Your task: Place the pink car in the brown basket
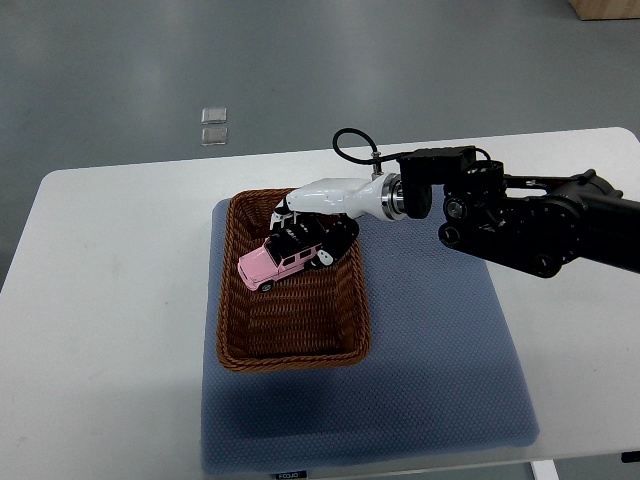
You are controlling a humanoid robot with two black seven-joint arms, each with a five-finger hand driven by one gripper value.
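Observation:
A pink toy car (268,264) with a black roof sits tilted over the upper part of a brown wicker basket (240,335). My right hand (303,238), white with black fingers, reaches in from the right and its fingers are curled on the car's roof and rear. The car is inside the basket's rim; I cannot tell whether it touches the basket floor. The left arm is not in view.
The basket stands on a blue-grey mat (440,350) that lies on a white table (110,300). The right arm's black forearm (540,220) hangs over the mat's upper right. Two small clear objects (213,125) lie on the floor beyond the table.

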